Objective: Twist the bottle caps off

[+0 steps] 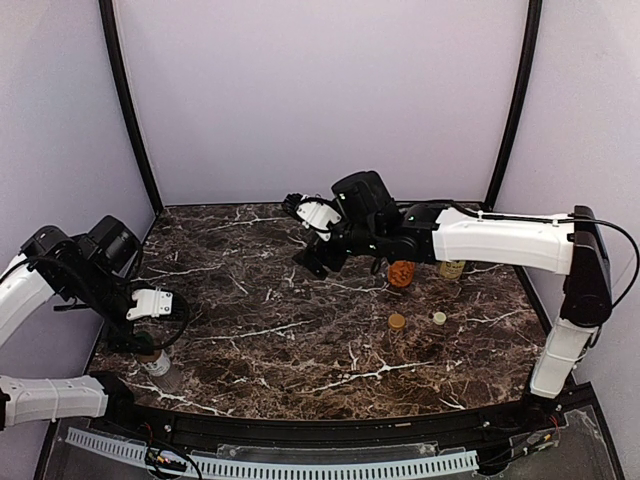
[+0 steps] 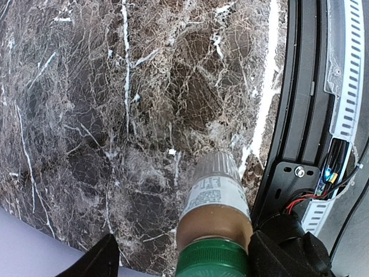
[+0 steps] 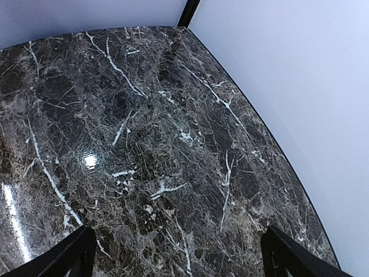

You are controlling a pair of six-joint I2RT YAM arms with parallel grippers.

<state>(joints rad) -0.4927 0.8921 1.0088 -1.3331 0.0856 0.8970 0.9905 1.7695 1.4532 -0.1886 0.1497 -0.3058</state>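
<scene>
**Left fingers around green cap; right arm over bare marble**

Enclosure: plain pale lilac walls (image 1: 320, 90), matt, with black poles (image 1: 130, 110) in the back corners.

Surface: table (image 1: 300, 340) in glossy dark brown marble pattern with white veins; lamp glare shows in the right wrist view.

Right gripper (image 3: 177, 242): reached out over mid-table, fingers spread wide, nothing between them but marble.

Left gripper (image 2: 184, 254): at the near left corner, fingers parted either side of the small clear bottle (image 2: 216, 196). One finger is just beside it; the other stands apart.

Small clear bottle: ribbed clear base, white printed label, brownish contents, ribbed green cap (image 2: 212, 261) on.

Orange bottle (image 1: 401, 273) and yellow-labelled bottle (image 1: 451, 269): right of centre, side by side, tops hidden behind the right arm.

Two loose round caps lie near them: brown cap (image 1: 397, 321), pale cap (image 1: 439, 318).
</scene>
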